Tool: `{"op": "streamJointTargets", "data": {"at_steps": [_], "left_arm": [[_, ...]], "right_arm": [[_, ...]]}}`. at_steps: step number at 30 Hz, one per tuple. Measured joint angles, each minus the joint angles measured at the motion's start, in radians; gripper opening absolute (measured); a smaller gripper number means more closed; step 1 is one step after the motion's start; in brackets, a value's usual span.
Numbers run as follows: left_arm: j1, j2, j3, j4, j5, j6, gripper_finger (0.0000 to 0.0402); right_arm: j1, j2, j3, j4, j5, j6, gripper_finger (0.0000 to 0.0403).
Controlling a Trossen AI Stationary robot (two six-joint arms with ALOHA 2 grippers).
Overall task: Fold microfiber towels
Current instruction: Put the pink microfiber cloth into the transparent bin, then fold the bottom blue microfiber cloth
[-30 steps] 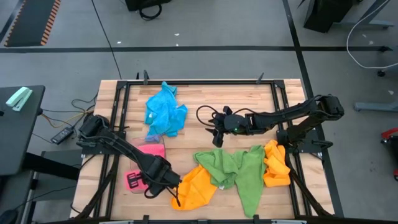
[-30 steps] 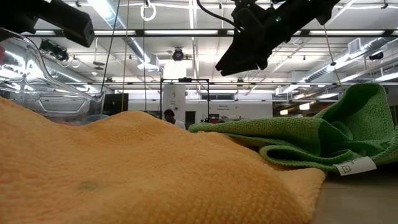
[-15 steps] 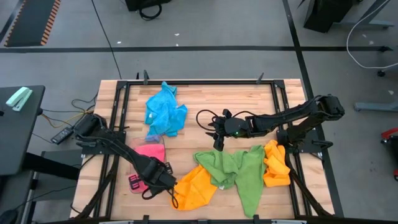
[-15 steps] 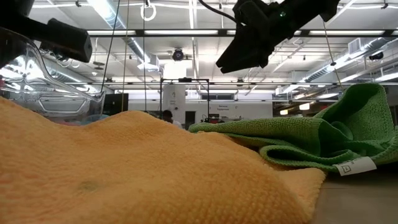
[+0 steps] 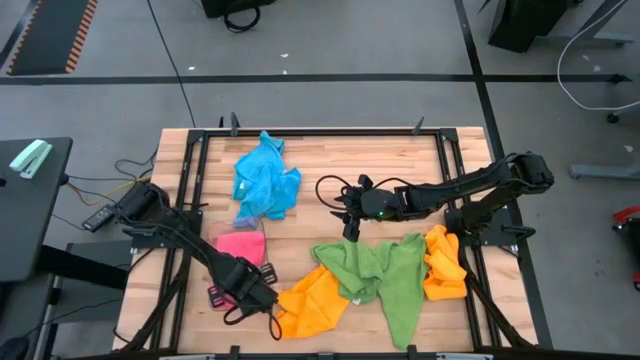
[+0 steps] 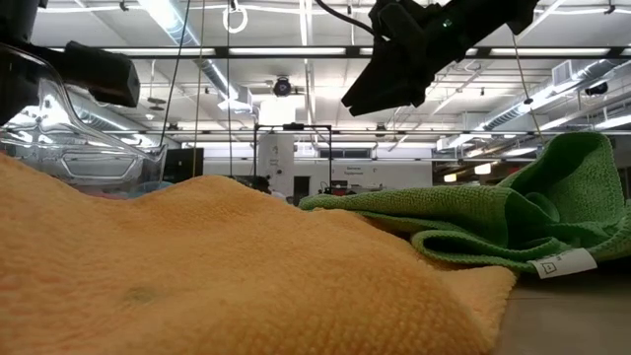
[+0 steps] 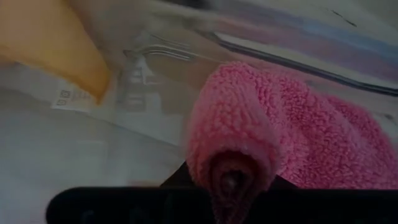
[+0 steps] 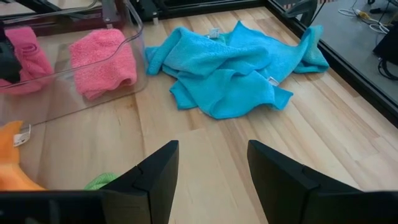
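Two arms work over a wooden surface [image 5: 320,165] strewn with bright microfiber towels. The left claw [image 5: 262,297] sits low at the near-left part of the surface, its fingers pressed together on a fold of the pink towel [image 7: 261,134], which bulges up between them in the left wrist view. That pink towel lies in a clear plastic tray [image 8: 134,46], just beside the near orange towel [image 5: 312,298]. The right claw [image 5: 349,225] hangs above the middle of the surface with its fingers [image 8: 152,177] spread apart and nothing between them. A green towel [image 5: 385,270] is spread near the front, touching the near orange towel on one side and a second orange towel [image 5: 444,262] on the other. The blue towel [image 5: 264,178] lies crumpled farther back, apart from the rest.
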Motion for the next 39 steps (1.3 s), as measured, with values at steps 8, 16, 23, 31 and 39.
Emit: {"op": "streamJointTargets", "data": {"at_steps": [8, 16, 23, 31, 39], "left_arm": [[0.000, 0.000, 0.000, 0.036, -0.050, -0.024, 0.0017], [0.000, 0.000, 0.000, 0.054, -0.032, -0.082, 0.0077], [0.021, 0.000, 0.000, 0.072, -0.031, -0.151, 0.0169], [0.024, -0.080, 0.002, 0.022, -0.114, -0.157, 0.0179], [0.020, -0.205, 0.002, 0.003, -0.108, -0.241, 0.0123]], "right_arm": [[0.000, 0.000, 0.000, 0.001, 0.000, 0.000, 0.0200], [0.000, 0.000, 0.000, 0.002, 0.000, 0.001, 0.0200], [0.000, 0.000, 0.000, 0.004, 0.000, 0.003, 0.0200], [0.000, 0.000, 0.000, 0.008, 0.000, 0.001, 0.0200], [0.000, 0.000, 0.000, 0.014, 0.001, -0.004, 0.0200]]}}
